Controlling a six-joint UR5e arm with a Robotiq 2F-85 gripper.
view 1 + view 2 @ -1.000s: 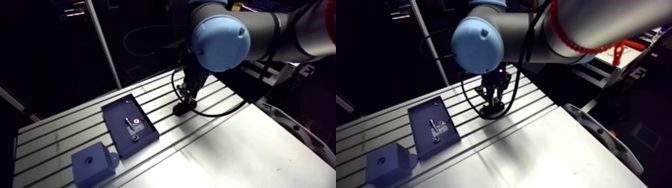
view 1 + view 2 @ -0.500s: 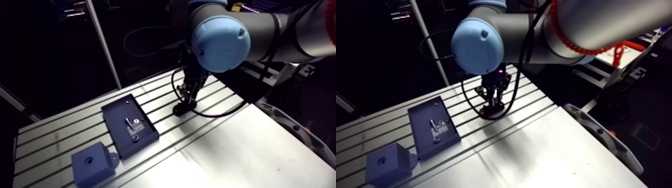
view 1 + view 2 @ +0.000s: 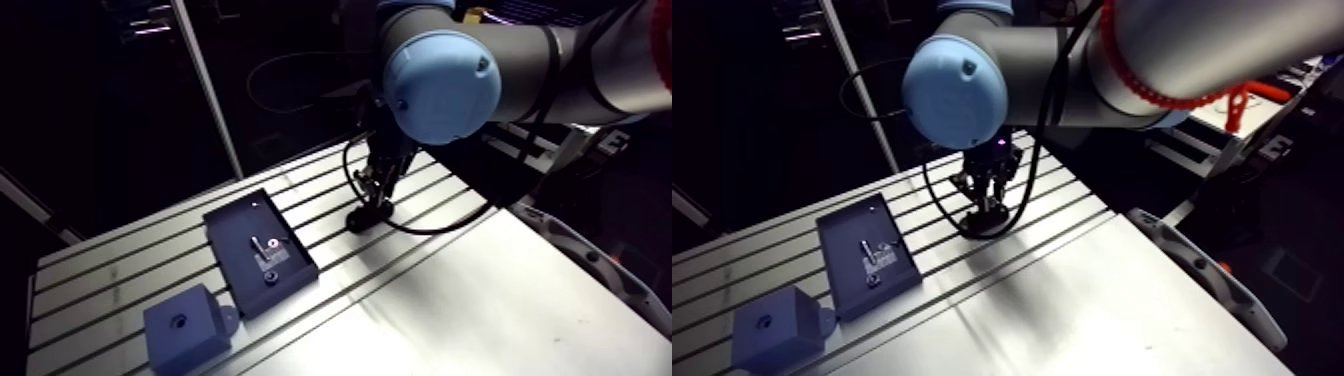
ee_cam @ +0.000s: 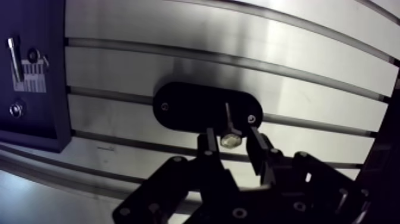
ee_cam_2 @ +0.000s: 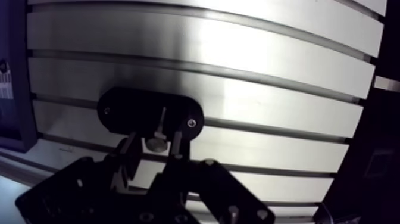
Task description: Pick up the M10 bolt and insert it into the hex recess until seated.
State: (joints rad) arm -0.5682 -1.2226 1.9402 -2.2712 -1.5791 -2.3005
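One slotted tabletop [image 3: 480, 300] carries everything. At its left lies a dark rectangular tray [image 3: 228, 232] holding a few small metal parts, and nearer, further left, stands a blue block [image 3: 185, 330] with a small hole in its top. Right of the tray, further back, a black oval plate [image 4: 190, 107] sits under the wrist. On it stands the M10 bolt [image 4: 227, 125], long axis upright, shank pointing down to the plate, head up above it. The jaws stand released, one either side of the head, with slim gaps.
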